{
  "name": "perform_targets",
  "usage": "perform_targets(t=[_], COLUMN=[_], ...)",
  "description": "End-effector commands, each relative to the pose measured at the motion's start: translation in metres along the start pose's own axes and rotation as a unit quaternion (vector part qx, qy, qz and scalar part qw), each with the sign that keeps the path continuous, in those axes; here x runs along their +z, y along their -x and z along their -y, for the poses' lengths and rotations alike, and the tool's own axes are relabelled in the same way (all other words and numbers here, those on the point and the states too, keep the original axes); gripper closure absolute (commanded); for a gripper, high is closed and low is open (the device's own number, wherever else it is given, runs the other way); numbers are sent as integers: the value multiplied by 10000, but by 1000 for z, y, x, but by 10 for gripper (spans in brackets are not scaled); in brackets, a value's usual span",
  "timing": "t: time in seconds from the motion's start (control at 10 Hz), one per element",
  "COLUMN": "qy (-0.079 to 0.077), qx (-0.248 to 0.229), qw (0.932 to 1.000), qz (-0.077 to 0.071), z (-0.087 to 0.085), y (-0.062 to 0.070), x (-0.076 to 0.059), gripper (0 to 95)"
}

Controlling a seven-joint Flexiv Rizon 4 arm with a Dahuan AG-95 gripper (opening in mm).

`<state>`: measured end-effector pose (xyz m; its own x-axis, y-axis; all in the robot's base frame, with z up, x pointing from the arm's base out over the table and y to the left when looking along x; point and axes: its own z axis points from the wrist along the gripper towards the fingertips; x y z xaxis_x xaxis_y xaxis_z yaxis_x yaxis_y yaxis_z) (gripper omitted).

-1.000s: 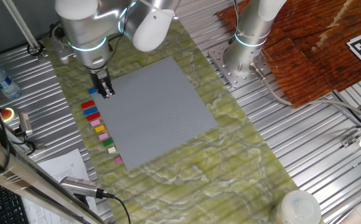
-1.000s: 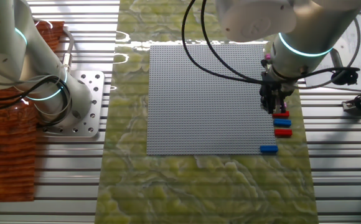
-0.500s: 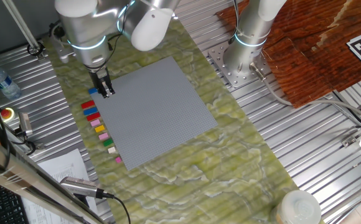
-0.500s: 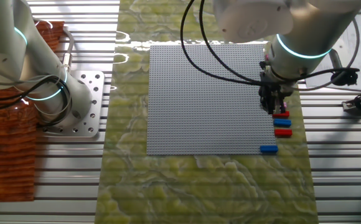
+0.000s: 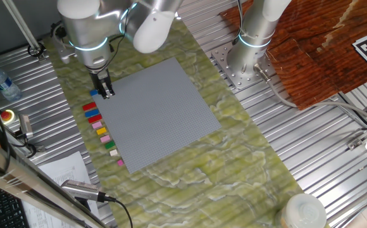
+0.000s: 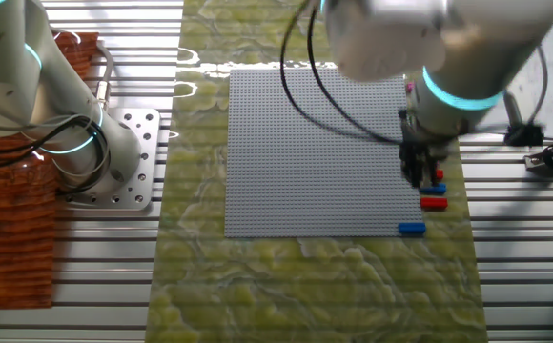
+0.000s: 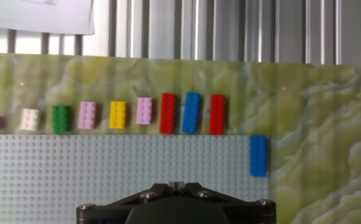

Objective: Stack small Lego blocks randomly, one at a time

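Slight arm shift only, blocks unmoved. Gripper (image 5: 106,93): above baseplate (image 5: 161,114) edge, nothing visibly held; jaw gap indeterminable. Blue block (image 7: 258,155): nearest, at baseplate corner. Remaining small Lego blocks (image 7: 111,115): rowed alongside, apparently staged for single picks.

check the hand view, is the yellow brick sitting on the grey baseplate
No, the yellow brick lies on the green mat in the row beside the baseplate.
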<state>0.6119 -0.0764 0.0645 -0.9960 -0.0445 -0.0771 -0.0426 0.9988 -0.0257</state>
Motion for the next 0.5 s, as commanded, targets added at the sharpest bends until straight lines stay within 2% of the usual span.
perform_targets(t=[0.1,0.3,0.5], qy=[5,-2,-7], qx=[59,113,131], qw=[10000,9999,9999], qz=[32,110,91], z=[6,7,12], y=[6,12,22], x=[8,14,18], gripper=[760,760,760])
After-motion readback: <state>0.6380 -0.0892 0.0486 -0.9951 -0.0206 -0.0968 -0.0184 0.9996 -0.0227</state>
